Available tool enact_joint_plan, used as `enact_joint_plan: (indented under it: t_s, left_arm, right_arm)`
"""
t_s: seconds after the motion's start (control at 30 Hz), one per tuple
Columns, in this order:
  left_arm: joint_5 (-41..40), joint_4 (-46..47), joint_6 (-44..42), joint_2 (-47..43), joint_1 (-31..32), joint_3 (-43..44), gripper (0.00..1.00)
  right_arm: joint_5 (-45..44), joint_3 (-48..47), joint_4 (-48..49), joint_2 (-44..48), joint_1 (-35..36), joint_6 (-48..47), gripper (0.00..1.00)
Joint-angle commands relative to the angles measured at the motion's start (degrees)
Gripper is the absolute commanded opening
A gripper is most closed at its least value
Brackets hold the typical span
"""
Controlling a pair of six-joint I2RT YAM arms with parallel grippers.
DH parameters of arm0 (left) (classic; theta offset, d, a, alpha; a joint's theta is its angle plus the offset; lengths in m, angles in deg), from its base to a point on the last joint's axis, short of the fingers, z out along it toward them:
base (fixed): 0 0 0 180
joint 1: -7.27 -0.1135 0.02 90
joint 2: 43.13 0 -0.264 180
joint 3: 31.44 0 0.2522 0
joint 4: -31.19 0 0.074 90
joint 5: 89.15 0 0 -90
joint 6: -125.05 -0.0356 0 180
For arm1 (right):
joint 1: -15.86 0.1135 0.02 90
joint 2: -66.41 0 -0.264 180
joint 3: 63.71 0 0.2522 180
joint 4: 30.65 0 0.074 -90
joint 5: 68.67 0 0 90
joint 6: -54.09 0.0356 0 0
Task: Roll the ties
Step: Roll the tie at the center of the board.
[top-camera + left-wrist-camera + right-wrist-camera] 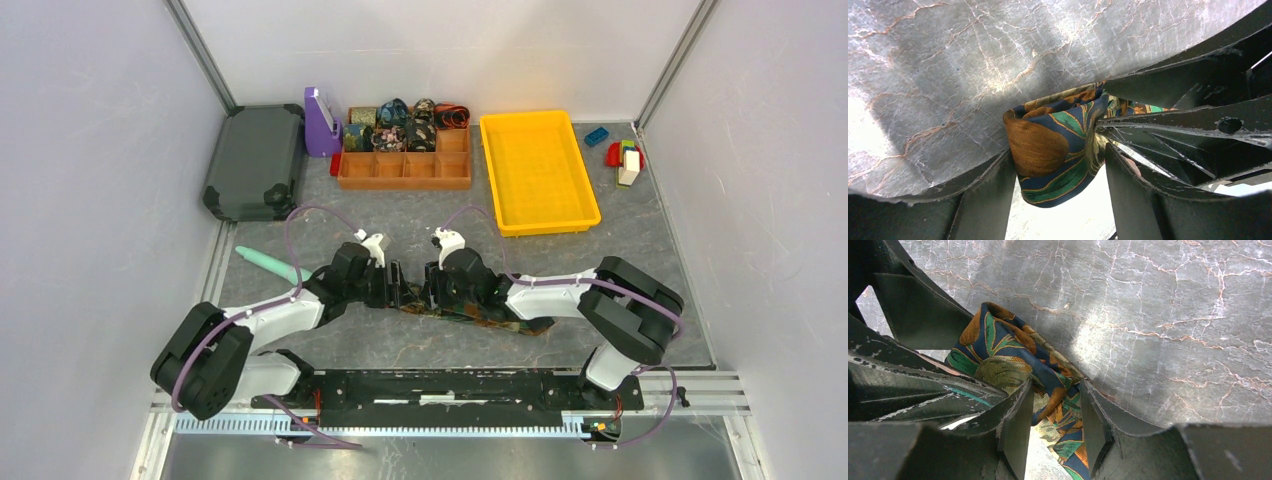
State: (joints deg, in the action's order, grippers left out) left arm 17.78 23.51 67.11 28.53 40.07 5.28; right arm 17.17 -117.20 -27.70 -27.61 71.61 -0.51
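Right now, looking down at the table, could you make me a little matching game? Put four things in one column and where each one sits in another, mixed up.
Things:
1. yellow tray
2. dark grey case
3. toy blocks
4. patterned tie

Places:
a. far right corner of the table
b. far left corner of the table
c. near the arms, pinched by the right gripper
d. just right of the brown organiser

Pairs: 1-d, 2-b, 3-a, 4-c.
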Motion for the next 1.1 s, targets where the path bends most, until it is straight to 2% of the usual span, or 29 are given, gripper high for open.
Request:
enact_joint_plan:
  t_s: [0.0,0.1,0.33,0.53,0.83,1.07]
  left_arm:
    - [2.08,4.2,1.35,1.22,-0.28,-0.72,0.69]
    - [3.07,5.93,1.89,1.73,-0.28,-1.15,0.67]
    - [3.31,6.66,2.48,0.72,-0.28,-1.75,0.53]
    - [0.06,1.62,1.9,-3.5,-0.19,-1.32,0.45]
    - [-10.34,-12.54,-0.33,-9.79,2.06,3.09,0.43]
    - [-23.01,-20.87,-0.95,-9.49,8.48,8.28,0.43]
  right_arm:
    - [0.17,1.95,-4.41,-2.33,0.24,-0.64,0.45]
    - [0.21,1.85,-4.33,-2.34,0.23,-0.51,0.45]
    - [-0.05,1.08,-5.05,-1.95,0.24,-0.92,0.45]
    - [-0.56,-1.9,-7.78,-0.17,0.25,-2.18,0.46]
    - [-0.44,-5.13,-11.06,5.94,0.26,-3.4,0.48]
    - [2.49,-1.83,-7.7,6.35,0.22,-1.77,0.47]
